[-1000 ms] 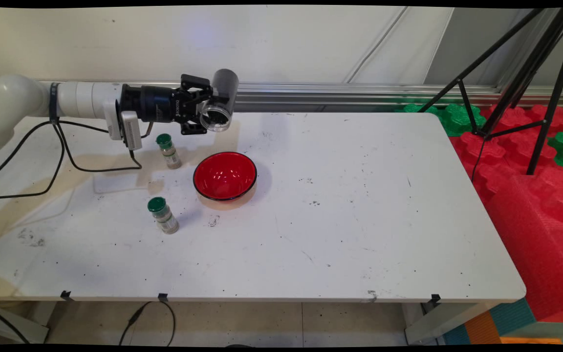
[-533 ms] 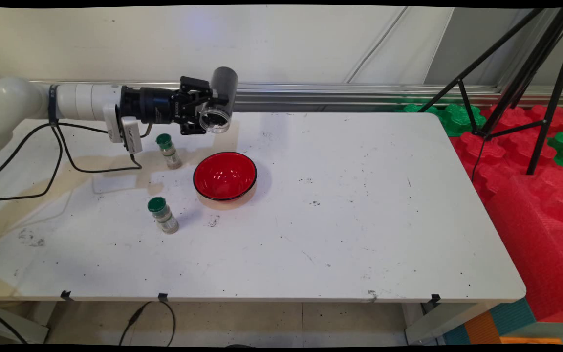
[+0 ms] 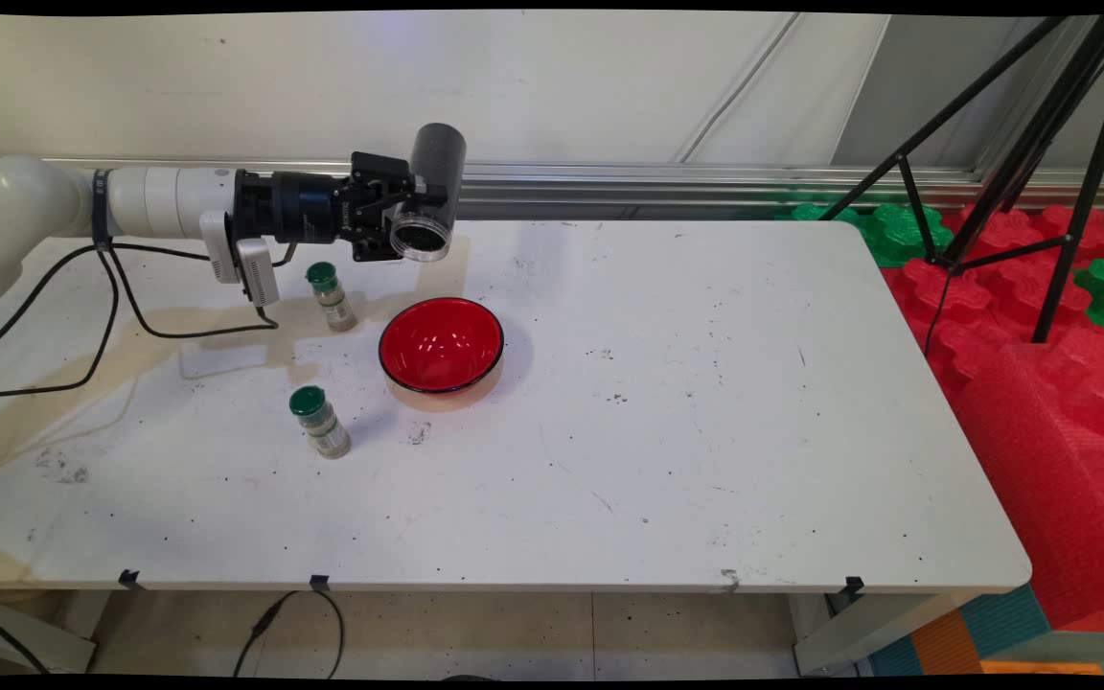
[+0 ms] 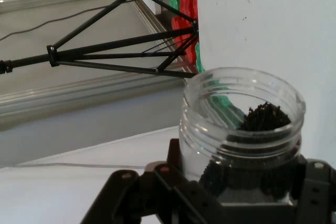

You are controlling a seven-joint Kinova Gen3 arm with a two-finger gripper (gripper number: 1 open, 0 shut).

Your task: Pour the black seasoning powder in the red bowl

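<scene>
Pincer (image 3: 397,213) grips tilted open jar (image 3: 432,196) above table's (image 3: 705,431) far edge.

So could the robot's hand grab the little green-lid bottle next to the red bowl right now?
Probably not yet. The gripper is shut on an open jar of dark bits, so it has no free grip. Nothing else blocks the green-lidded bottle below it.

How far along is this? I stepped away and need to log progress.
Done: the gripper is shut on an open jar, lidless and raised off the table. In hand: the jar is tipped mouth-down near the red bowl's far side, with dark grains inside it. Left: the bowl shows no grains, and two green-capped bottles stand closed beside it.
</scene>
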